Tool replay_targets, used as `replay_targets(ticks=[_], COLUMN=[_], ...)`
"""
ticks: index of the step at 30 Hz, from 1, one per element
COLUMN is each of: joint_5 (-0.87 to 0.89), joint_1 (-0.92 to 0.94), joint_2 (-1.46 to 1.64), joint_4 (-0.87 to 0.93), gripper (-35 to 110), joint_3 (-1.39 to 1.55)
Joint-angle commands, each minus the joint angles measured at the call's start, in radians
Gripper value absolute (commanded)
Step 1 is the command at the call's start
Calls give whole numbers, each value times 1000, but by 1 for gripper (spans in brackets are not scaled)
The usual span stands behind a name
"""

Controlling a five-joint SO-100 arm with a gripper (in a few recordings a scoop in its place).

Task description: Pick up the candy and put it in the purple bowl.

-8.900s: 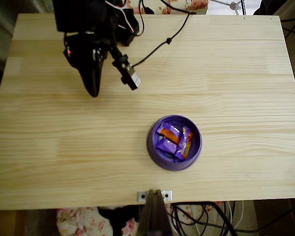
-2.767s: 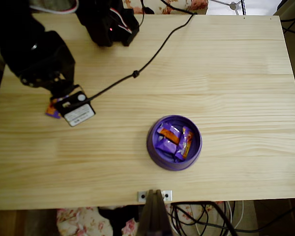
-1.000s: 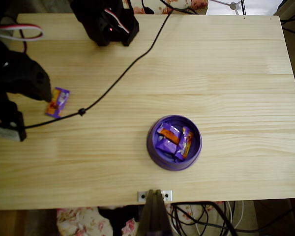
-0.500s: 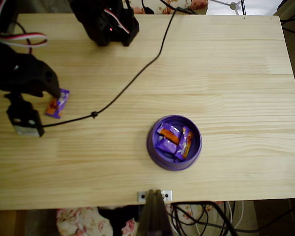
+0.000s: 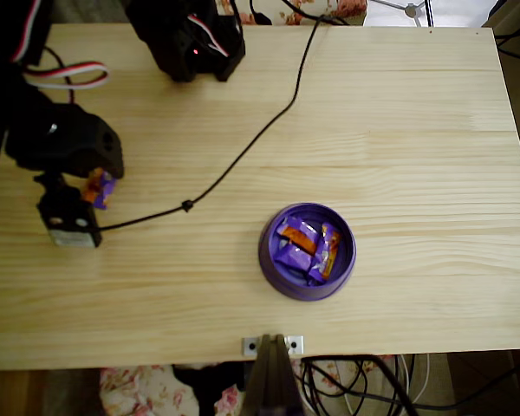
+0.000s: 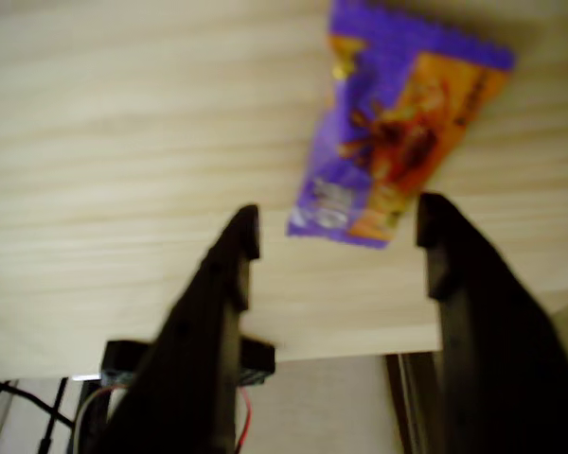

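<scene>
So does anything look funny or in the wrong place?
One candy lies alone on the table near its left edge in the overhead view, while others sit in the purple bowl. The open gripper is just short of it.

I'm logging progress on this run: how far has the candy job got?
Done: several candies already lie in the purple bowl. In hand: the gripper is open, its fingers either side of the near end of a candy lying on the table at its left edge in the overhead view. Left: closing on it, lifting and carrying it to the bowl.
</scene>
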Motion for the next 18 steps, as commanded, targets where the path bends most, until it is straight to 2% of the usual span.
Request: replay_targets(ticks=[1, 14, 18], joint_5=[32, 52, 37], joint_1=[-6, -3, 17], joint_2=[64, 100, 138], joint_4=[-28, -149, -202], gripper=[31, 30, 15], joint_3=[31, 147, 192])
